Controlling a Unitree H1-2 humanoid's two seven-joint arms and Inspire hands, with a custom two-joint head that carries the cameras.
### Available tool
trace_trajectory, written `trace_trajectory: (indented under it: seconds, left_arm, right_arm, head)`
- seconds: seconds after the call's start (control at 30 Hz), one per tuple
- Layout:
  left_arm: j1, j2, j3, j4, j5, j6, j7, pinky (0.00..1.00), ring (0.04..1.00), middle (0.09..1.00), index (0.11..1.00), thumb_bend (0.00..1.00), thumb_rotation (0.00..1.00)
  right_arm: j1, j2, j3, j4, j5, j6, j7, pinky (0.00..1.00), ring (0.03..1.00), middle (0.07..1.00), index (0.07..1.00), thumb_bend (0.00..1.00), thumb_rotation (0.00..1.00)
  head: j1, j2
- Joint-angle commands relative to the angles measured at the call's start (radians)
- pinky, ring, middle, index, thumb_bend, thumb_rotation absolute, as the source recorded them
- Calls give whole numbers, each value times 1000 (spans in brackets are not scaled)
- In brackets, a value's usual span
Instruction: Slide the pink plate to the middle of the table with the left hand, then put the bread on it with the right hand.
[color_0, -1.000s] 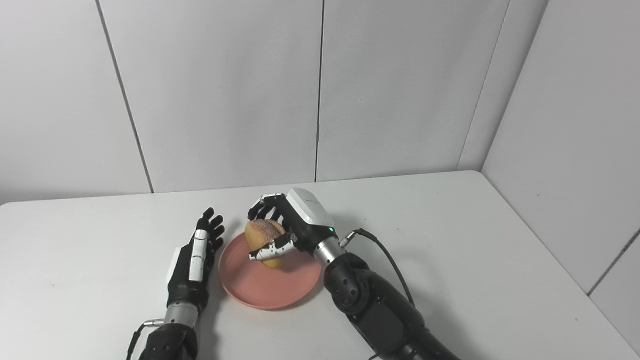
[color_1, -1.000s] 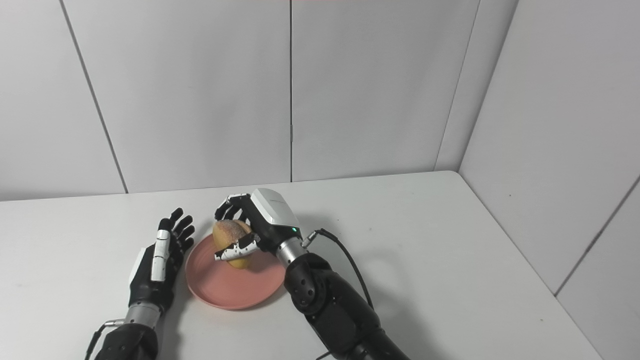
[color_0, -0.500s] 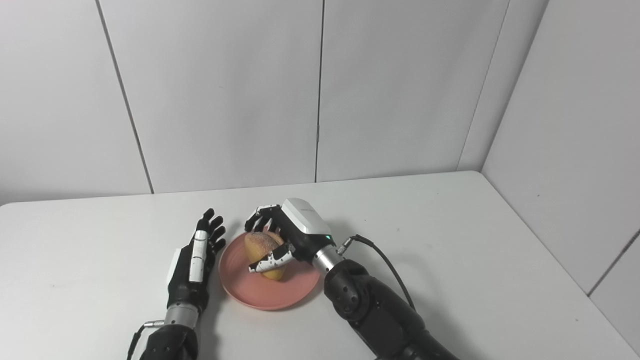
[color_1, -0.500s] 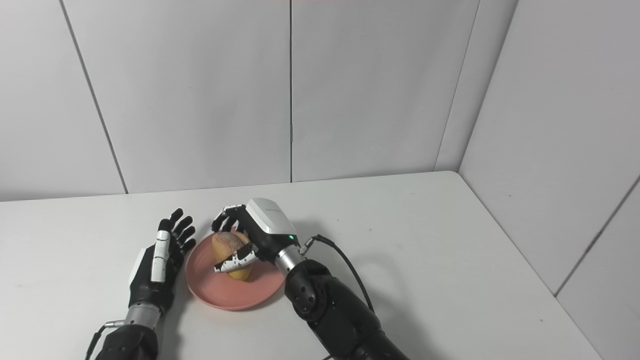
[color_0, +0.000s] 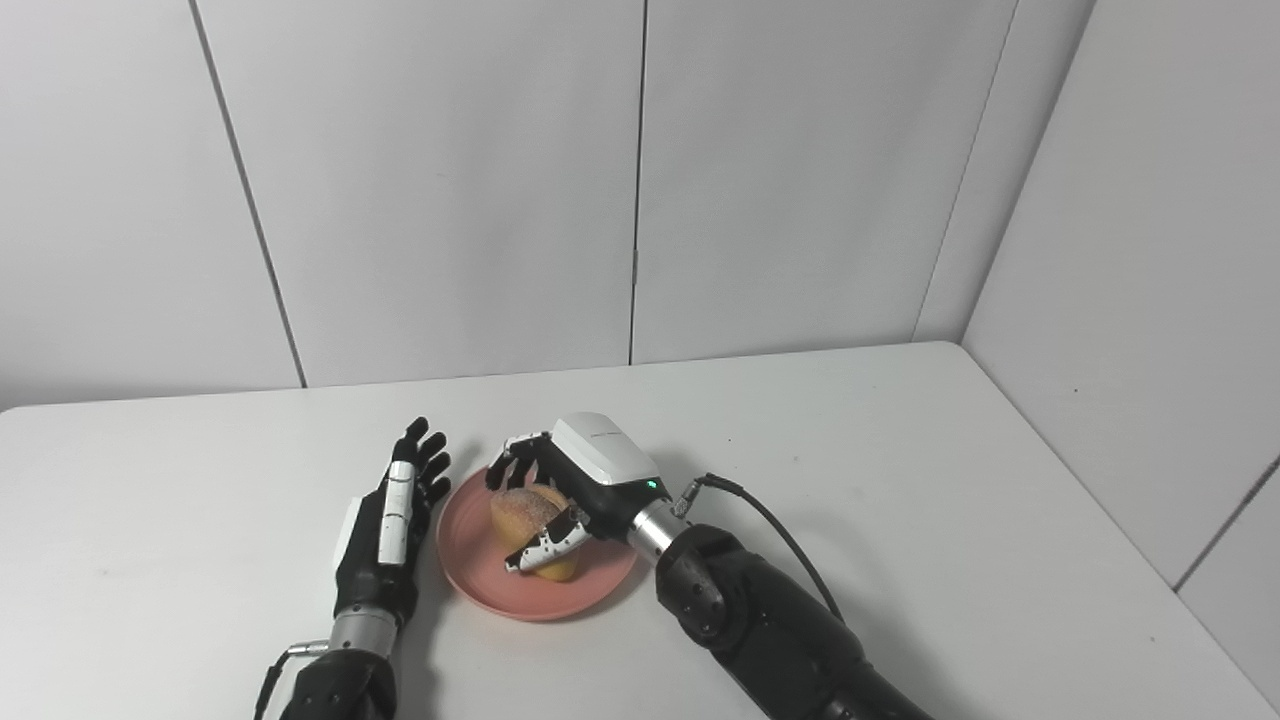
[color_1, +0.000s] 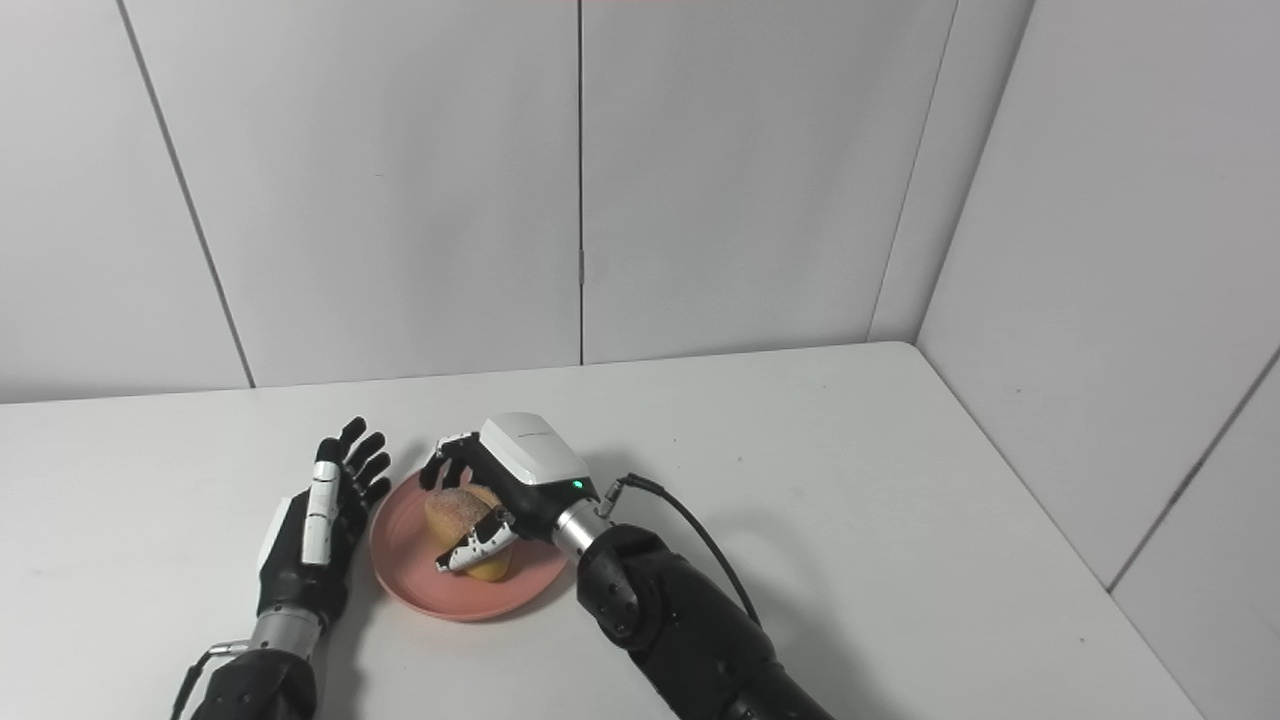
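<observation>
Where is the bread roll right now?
In both eye views the bread roll sits low over the pink plate, left of table centre, gripped by the right robot hand; the left robot hand waits beside the plate.

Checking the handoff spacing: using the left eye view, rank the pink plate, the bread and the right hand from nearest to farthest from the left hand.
1. pink plate, rim just right of the left hand.
2. bread, on the plate's middle.
3. right hand, wrapped over the bread's far right side.
</observation>
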Motion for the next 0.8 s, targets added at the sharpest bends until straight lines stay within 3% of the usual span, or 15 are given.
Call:
trace_trajectory:
  seconds: [0.0,0.1,0.27,0.37,0.43,0.67,0.77]
  left_arm:
    - [-18,-7,-2,-20,2,-2,4,942,943,937,936,774,1000]
    - [-17,-7,-1,-21,1,0,4,948,945,938,937,777,1000]
    - [-19,-7,1,-21,-4,1,2,954,949,941,939,779,1000]
    - [-21,-7,1,-18,-5,-1,-1,952,951,945,940,773,1000]
    - [-21,-6,0,-23,-4,7,0,953,954,949,939,778,1000]
    - [-27,-2,5,-17,-14,0,-7,961,950,943,937,787,1000]
    - [-29,0,7,-14,-15,-6,-9,948,945,940,935,785,1000]
  right_arm:
    - [-33,-19,3,-25,-15,-7,8,573,660,681,640,482,282]
    - [-32,-24,10,-34,-30,1,21,666,739,757,742,514,453]
    - [-29,-27,10,-41,-45,-1,28,744,805,814,768,587,620]
    - [-29,-30,8,-43,-44,-2,41,875,894,899,821,625,737]
    - [-28,-31,4,-43,-38,-9,42,967,942,946,857,640,776]
    - [-10,-22,-34,-48,-10,-40,-10,1000,1000,1000,957,678,767]
    - [2,-19,-52,-62,-3,-54,-48,1000,1000,1000,994,684,825]
  head:
    - [1,0]
    - [3,1]
    - [3,-2]
    - [4,-1]
    - [4,-1]
    - [8,-1]
    - [8,-1]
